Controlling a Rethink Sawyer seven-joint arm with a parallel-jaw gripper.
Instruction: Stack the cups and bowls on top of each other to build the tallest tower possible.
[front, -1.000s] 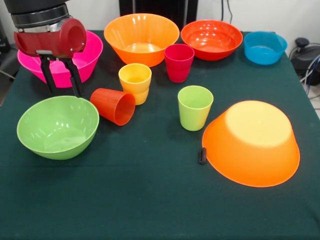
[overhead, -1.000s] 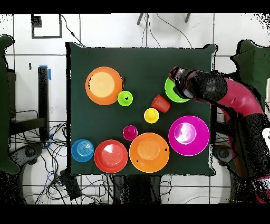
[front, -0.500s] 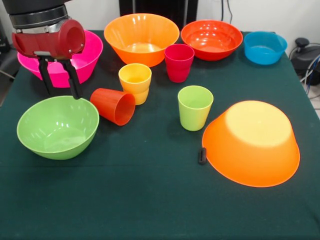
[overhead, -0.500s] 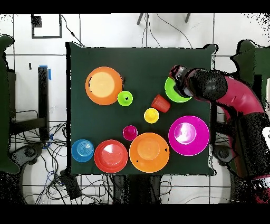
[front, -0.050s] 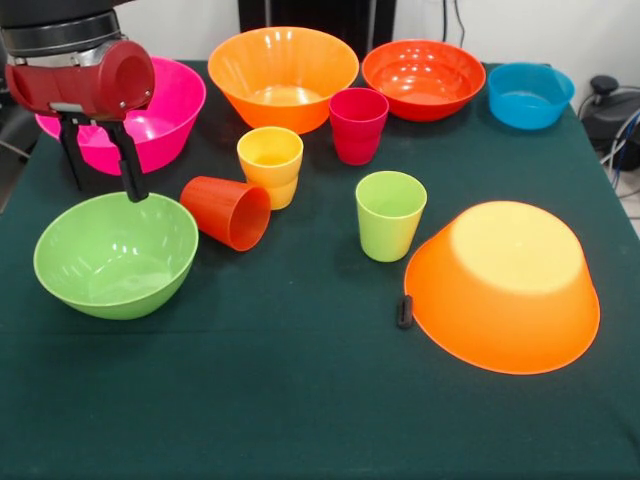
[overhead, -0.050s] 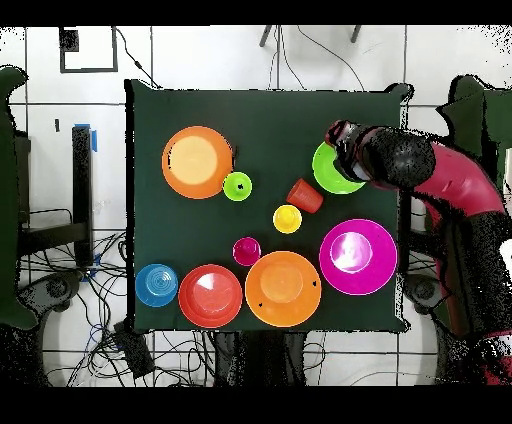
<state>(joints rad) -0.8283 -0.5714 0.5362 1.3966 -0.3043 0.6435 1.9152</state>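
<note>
My gripper hangs open and empty over the far rim of the lime green bowl, just in front of the pink bowl. An orange-red cup lies on its side right of the green bowl. Behind it a yellow cup stands upright, as do a crimson cup and a lime green cup. One large orange bowl is upright at the back. Another orange bowl lies upside down at the front right. In the overhead view the arm covers part of the green bowl.
A red-orange bowl and a small blue bowl sit along the back right. A small black object lies against the upside-down bowl's left rim. Dark green cloth covers the table.
The gripper has drifted left in the front view, from beside the orange-red cup to above the green bowl's far rim. It stays open. No cup or bowl has moved.
</note>
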